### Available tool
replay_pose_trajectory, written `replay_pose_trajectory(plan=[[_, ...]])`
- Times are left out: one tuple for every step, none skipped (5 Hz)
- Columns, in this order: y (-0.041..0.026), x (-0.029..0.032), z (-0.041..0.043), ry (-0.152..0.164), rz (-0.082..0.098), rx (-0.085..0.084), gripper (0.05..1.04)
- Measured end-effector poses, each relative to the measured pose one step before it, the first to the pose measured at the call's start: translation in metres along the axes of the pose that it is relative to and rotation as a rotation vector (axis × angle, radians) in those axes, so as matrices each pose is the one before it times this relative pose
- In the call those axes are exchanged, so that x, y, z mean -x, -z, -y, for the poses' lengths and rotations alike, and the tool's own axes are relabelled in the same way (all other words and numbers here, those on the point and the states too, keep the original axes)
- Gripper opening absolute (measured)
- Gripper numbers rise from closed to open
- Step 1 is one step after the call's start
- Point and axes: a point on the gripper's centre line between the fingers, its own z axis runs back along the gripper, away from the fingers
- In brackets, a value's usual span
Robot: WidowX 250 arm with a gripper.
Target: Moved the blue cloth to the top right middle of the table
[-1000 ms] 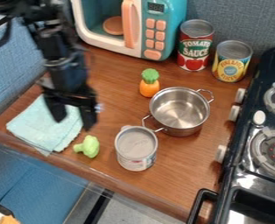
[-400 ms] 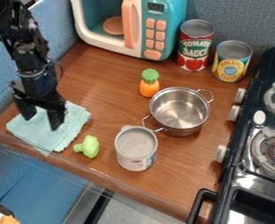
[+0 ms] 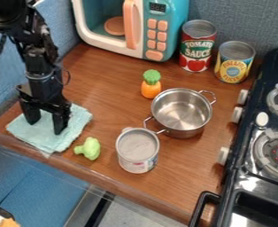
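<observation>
"Blue cloth (image 3: 77, 120) – where is it?"

"At the table's (image 3: 103, 99) front left corner, with the gripper (image 3: 45, 128) over it, just shifted slightly right."

"And the jaws?"

"Spread apart, nothing pinched – so it's lining up, I'd guess. Grasping fabric comes next, then the trip toward the upper right."

Toy kitchen setup, mini microwave (image 3: 160, 33), stove w/ burners (image 3: 271, 153), pot (image 3: 181, 111), food cans
</observation>
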Motion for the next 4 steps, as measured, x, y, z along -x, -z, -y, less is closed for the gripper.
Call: replay_pose_trajectory(plan=[[0.00048, -0.01739, -0.00068, -0.0169, 0.0134, 0.0409, 1.001], [-0.00084, -0.03289, 0.00618, 0.0186, 0.0265, 0.0255, 1.001], [-0.00126, -0.03498, 0.00905, 0.0487, 0.0268, -0.0010, 1.001], [-0.00084, -0.02566, 0.01221, 0.0415, 0.0251, 0.0041, 1.001]])
